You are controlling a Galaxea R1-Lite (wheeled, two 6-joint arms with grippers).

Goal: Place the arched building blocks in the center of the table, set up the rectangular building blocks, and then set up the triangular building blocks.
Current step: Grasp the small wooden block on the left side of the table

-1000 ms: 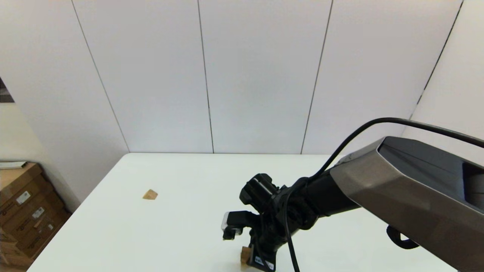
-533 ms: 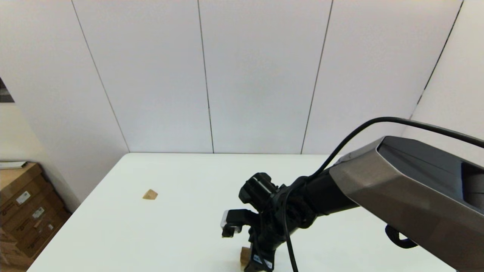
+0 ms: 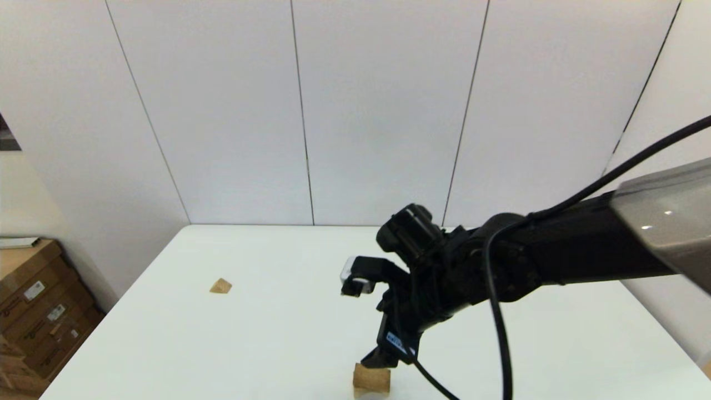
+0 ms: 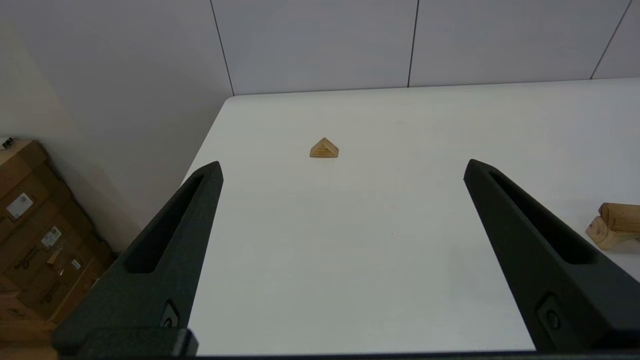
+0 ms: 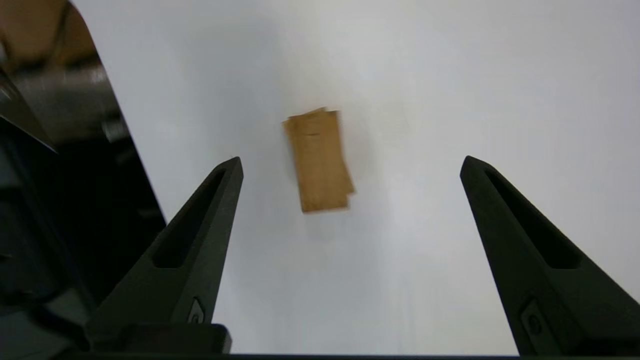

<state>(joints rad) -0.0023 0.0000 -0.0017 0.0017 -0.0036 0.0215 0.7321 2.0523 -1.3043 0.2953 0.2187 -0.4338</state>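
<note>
Wooden rectangular block (image 3: 371,380) stacked on arch block (image 4: 614,230), near front edge of white surface (image 3: 266,333); right gripper (image 5: 350,165) above, fingers spread, released. Triangular wedge (image 3: 220,286) far left; left gripper (image 4: 342,170) spread, facing it.

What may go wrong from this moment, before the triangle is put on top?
1. The bar lies a little askew on the arch. Their edges do not line up, so the triangle may tip it when set on top.
2. The open right gripper hangs close above the stack; a low sideways move might knock it.
3. The stack seems near the table's front edge, so a fallen block may drop off.
</note>
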